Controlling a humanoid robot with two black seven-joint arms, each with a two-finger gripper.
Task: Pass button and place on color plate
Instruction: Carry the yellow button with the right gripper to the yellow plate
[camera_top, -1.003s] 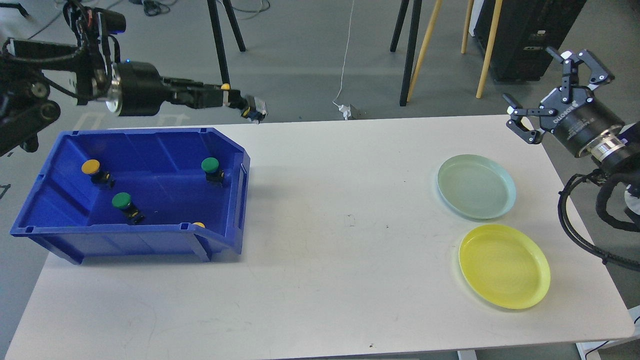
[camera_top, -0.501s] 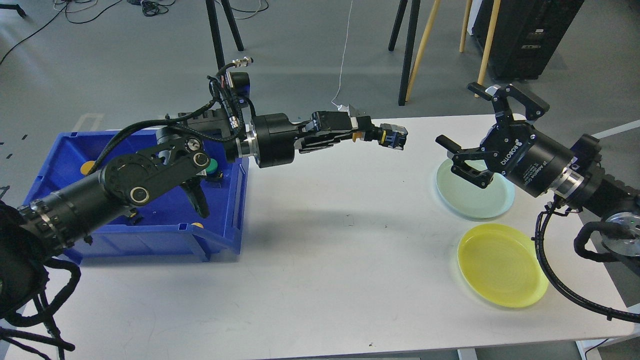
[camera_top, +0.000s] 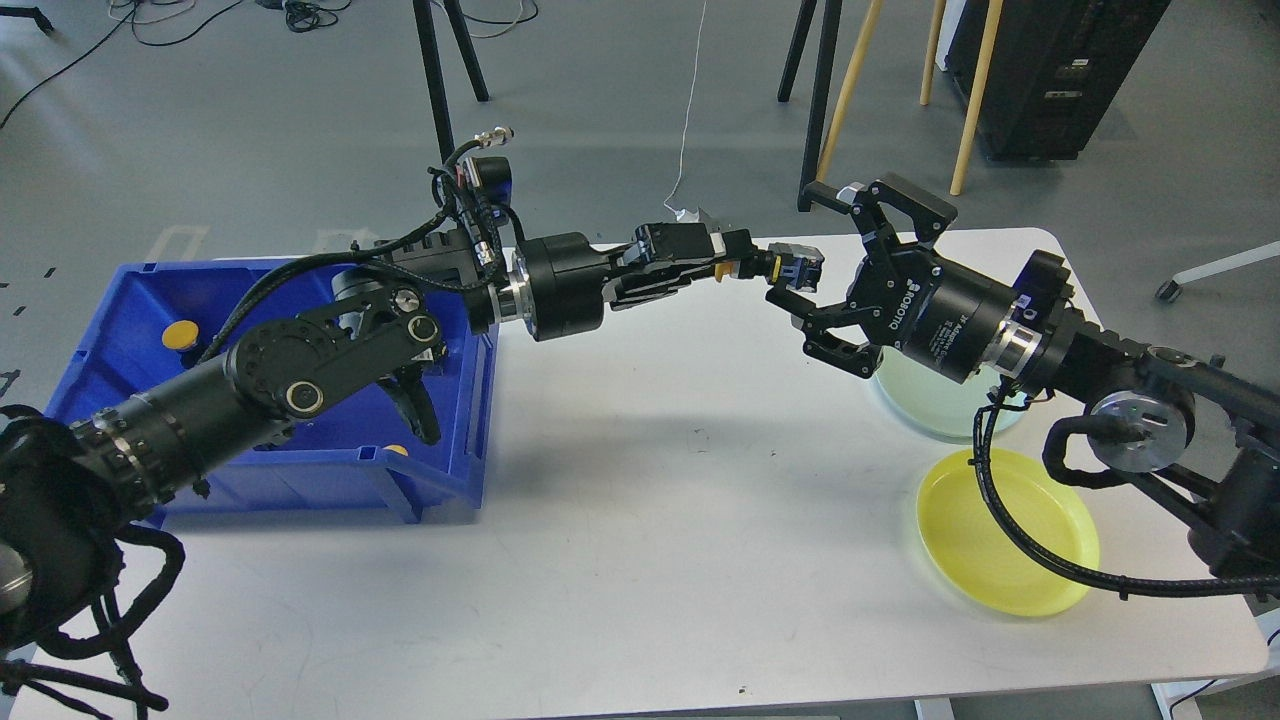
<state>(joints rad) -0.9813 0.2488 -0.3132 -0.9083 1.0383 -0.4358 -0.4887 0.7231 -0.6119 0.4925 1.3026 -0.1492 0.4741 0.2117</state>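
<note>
Above the table (camera_top: 620, 520), the left gripper (camera_top: 735, 268) pinches the button (camera_top: 790, 268) out toward the right gripper (camera_top: 835, 270), whose fingers are spread wide around it, beside the green plate (camera_top: 925, 415) and yellow plate (camera_top: 1030, 570).

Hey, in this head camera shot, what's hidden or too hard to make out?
- Held button: cap colour mostly hidden inside the left gripper.
- Right gripper: contact with the button unclear.
- Blue bin: most contents covered by the left arm.
- Pale green plate: mostly behind the right arm.
</note>
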